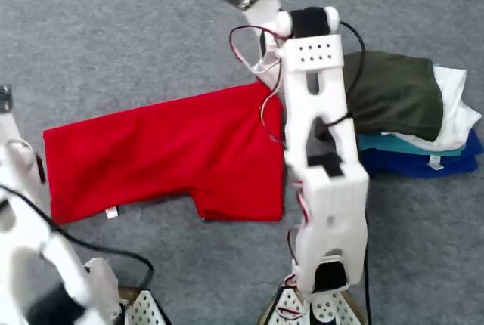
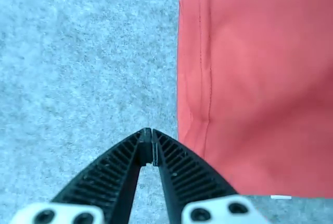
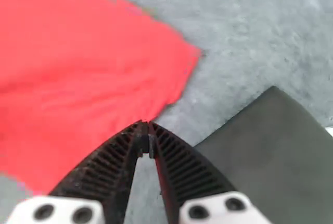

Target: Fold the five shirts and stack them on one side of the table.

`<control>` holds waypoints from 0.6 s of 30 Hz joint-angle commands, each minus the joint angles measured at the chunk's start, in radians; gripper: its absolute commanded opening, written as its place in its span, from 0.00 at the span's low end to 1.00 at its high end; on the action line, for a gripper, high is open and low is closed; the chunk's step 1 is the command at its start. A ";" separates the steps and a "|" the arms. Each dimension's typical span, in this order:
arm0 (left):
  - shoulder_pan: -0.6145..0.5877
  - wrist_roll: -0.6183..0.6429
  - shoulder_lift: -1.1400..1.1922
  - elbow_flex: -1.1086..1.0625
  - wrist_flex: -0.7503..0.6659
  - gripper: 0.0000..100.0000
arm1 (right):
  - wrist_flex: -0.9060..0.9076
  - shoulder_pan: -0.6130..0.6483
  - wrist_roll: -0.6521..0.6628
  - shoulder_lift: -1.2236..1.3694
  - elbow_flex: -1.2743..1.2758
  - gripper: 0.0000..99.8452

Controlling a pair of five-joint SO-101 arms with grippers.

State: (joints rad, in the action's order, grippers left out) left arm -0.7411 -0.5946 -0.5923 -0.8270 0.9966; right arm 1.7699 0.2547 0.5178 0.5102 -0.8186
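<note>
A red shirt (image 1: pixel 166 151) lies folded in half lengthwise across the middle of the grey table (image 1: pixel 113 45), with a sleeve toward the near side. My left gripper (image 2: pixel 147 133) is shut with nothing in it, hovering over bare table just beside the shirt's hemmed edge (image 2: pixel 260 88). My right gripper (image 3: pixel 144 127) is also shut and holds nothing, above the red shirt's corner (image 3: pixel 67 78) next to the dark green shirt (image 3: pixel 260 146). The right arm (image 1: pixel 318 136) stretches from the near edge toward the far side.
At the right side sits a stack of folded shirts: dark green (image 1: pixel 393 91) on top, then white (image 1: pixel 457 113), teal (image 1: pixel 393 143) and blue (image 1: pixel 423 162). The left arm (image 1: pixel 23 189) stands at the near left corner.
</note>
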 commanded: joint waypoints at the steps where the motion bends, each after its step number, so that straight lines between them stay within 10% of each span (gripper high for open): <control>1: -0.003 -0.011 -0.185 -0.207 -0.132 0.02 | 0.015 0.056 0.121 -0.285 0.314 0.00; 18: -0.008 0.215 -0.039 -0.368 -0.324 0.02 | -0.230 0.344 0.411 -1.224 1.616 0.16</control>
State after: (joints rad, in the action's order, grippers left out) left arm -0.7411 -0.3936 -0.6322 -1.1968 0.6882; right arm 1.5643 0.5171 0.9337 -0.5731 0.6636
